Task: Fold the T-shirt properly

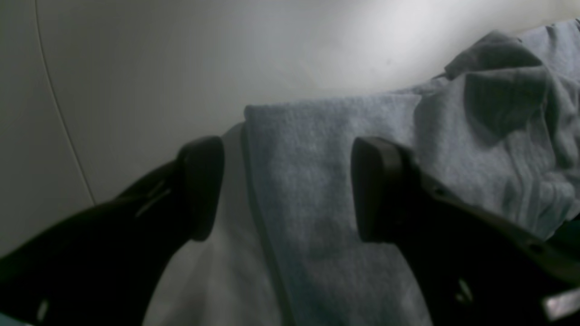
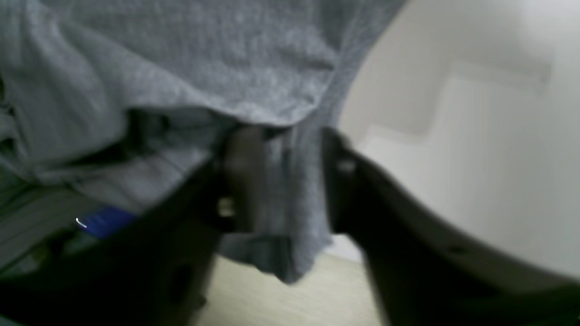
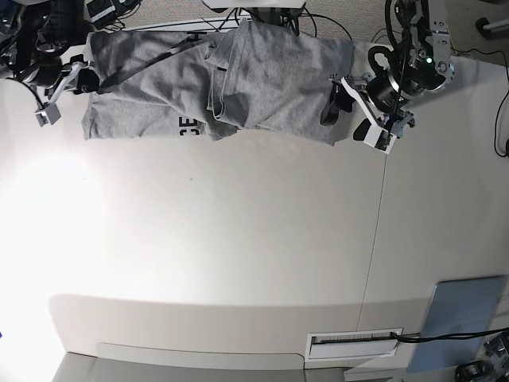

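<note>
The T-shirt (image 3: 238,87) lies rumpled along the table's (image 3: 238,239) far edge. The left gripper (image 1: 287,188) is spread wide, one finger (image 1: 383,190) over the shirt's edge. The right gripper (image 2: 276,181) is partly open around a fold of cloth at the opposite end.

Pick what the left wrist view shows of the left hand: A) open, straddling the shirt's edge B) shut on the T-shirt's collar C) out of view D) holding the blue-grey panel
A: the left hand has its jaws spread apart, with the T-shirt edge lying between them.
</note>
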Action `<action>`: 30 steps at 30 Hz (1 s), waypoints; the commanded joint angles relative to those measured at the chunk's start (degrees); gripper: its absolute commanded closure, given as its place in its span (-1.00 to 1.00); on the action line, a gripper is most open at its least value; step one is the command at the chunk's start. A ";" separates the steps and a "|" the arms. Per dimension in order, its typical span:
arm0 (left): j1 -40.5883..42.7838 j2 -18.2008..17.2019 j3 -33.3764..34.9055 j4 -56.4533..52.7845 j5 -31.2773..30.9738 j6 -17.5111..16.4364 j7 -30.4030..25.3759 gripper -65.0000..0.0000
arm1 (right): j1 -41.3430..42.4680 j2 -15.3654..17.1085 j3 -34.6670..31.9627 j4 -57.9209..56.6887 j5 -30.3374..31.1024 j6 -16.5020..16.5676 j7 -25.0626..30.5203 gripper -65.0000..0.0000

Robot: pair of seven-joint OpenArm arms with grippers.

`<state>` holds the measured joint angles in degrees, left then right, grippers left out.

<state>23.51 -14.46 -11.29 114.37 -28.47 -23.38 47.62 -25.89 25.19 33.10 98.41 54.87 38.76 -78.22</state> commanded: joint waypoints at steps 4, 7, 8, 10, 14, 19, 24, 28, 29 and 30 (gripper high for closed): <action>0.02 -0.31 -0.15 0.85 -0.68 -0.04 -0.90 -0.37 | -1.07 3.28 0.61 0.83 1.03 0.42 0.90 -0.26; 0.00 -0.11 -0.13 0.85 -0.68 -0.04 -0.90 -0.37 | -0.61 3.23 0.61 -0.09 1.29 -4.39 1.38 -0.26; 0.02 0.07 -0.13 0.85 -0.68 -0.04 -0.92 -0.37 | -0.39 3.26 0.61 -0.98 1.40 -4.94 1.49 -0.26; 0.15 0.39 -0.11 0.85 -0.68 -0.04 -0.94 -0.37 | 0.39 3.23 0.61 -3.48 3.28 -4.83 1.42 -0.26; 0.46 0.33 -0.11 0.85 -0.68 -0.04 -0.90 -0.34 | 3.43 3.23 0.61 -10.54 10.99 -2.16 -1.78 -0.26; 0.46 0.35 -0.11 0.85 -0.68 -0.04 -0.92 -0.33 | 7.28 3.23 0.59 -19.32 19.74 0.02 -1.78 -0.26; 0.44 0.35 -0.11 0.85 -0.68 -0.04 -0.96 -0.33 | 8.26 3.23 -1.75 -22.77 24.15 0.94 -1.78 -0.26; 0.46 0.33 -0.11 0.85 -0.68 -0.04 -0.94 -0.33 | 8.28 3.23 -6.69 -22.77 26.08 0.90 -1.78 -0.26; 0.46 0.33 -0.11 0.85 -0.68 -0.04 -0.94 -0.33 | 8.28 3.23 -7.93 -22.77 26.34 0.90 -1.78 -0.26; 0.46 0.33 -0.11 0.85 -0.68 -0.04 -0.92 -0.33 | 8.33 3.23 -9.09 -22.77 26.40 0.90 -1.78 -0.26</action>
<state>24.10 -13.85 -11.29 114.37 -28.47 -23.38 47.59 -17.61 27.44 23.70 75.05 81.19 39.62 -79.50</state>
